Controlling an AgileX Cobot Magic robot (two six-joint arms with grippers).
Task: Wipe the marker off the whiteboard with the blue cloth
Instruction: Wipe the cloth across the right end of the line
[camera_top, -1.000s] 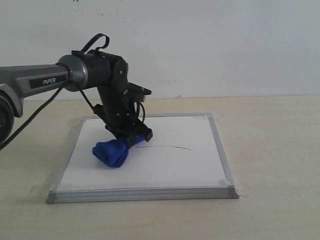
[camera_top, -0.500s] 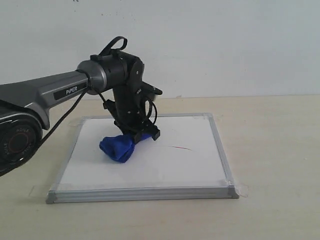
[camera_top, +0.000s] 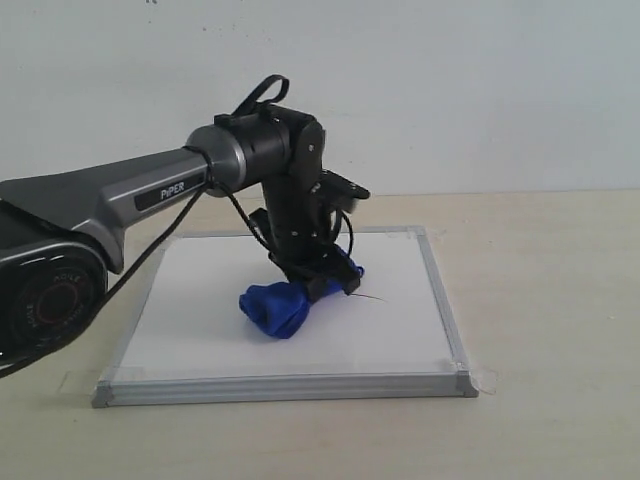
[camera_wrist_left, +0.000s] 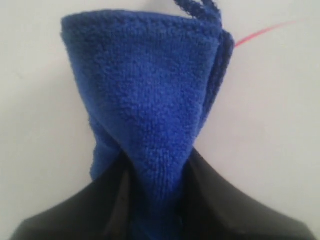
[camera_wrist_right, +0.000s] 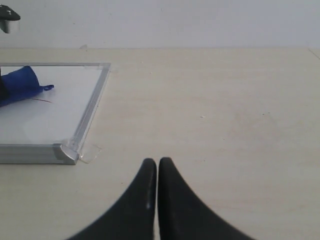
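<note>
The whiteboard (camera_top: 400, 330) lies flat on the table, silver frame all round. My left gripper (camera_top: 335, 280) is shut on the blue cloth (camera_top: 278, 308), which presses on the board near its middle. In the left wrist view the blue cloth (camera_wrist_left: 150, 110) fans out from between the black fingers (camera_wrist_left: 220, 200). A short stub of the marker line (camera_top: 372, 297) shows just right of the cloth; the same red marker line (camera_wrist_left: 260, 34) runs off past the cloth's edge. My right gripper (camera_wrist_right: 157, 162) is shut and empty, low over bare table to the right of the whiteboard (camera_wrist_right: 90, 107); the blue cloth (camera_wrist_right: 20, 82) shows there too.
The left arm (camera_top: 150, 190) reaches in from the left over the board. Pale wooden table (camera_top: 540, 300) surrounds the board, with a white wall behind. A bit of clear tape (camera_wrist_right: 90, 152) sits at the board's near right corner.
My left gripper has dragged the cloth rightward across the board. The red line was long to the right of the cloth a second ago; now only a short stub shows.
</note>
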